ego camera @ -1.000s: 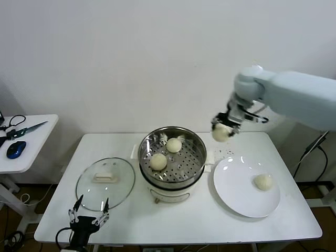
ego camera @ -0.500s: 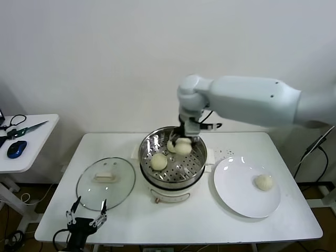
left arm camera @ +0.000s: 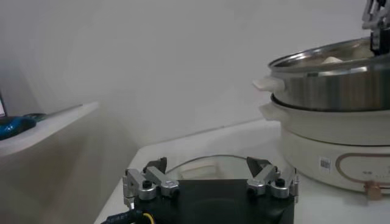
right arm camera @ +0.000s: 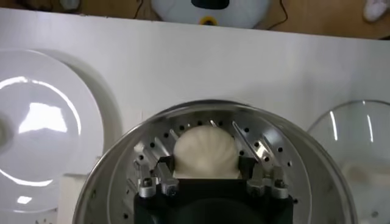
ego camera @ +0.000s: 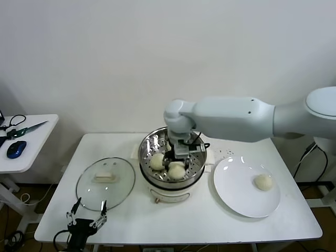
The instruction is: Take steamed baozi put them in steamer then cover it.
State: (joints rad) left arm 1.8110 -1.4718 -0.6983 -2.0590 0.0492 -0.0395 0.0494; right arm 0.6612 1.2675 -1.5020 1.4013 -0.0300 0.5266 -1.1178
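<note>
My right gripper [ego camera: 177,164] reaches down into the steamer [ego camera: 196,140] and is shut on a cream-white baozi [ego camera: 177,171], low over the front of the perforated tray. In the right wrist view the baozi [right arm camera: 205,151] sits between the fingers [right arm camera: 163,167] of the gripper [right arm camera: 205,164], over the tray [right arm camera: 268,146]. Another baozi [ego camera: 157,161] lies on the tray's left. A third may be hidden behind the gripper. One baozi [ego camera: 263,182] lies on the white plate [ego camera: 236,194]. The glass cover [ego camera: 105,182] lies flat left of the steamer. My left gripper [ego camera: 88,211] is open and empty at the table's front left.
A side table [ego camera: 31,139] at the far left holds scissors [ego camera: 26,128] and a blue mouse [ego camera: 16,148]. In the left wrist view the open gripper [left arm camera: 207,164] faces the cover's handle [left arm camera: 198,171], with the steamer [left arm camera: 341,91] beyond.
My right arm has carried the baozi from above the plate's back edge leftward into the steamer and lowered it to the tray's front. The left arm has stayed in place.
</note>
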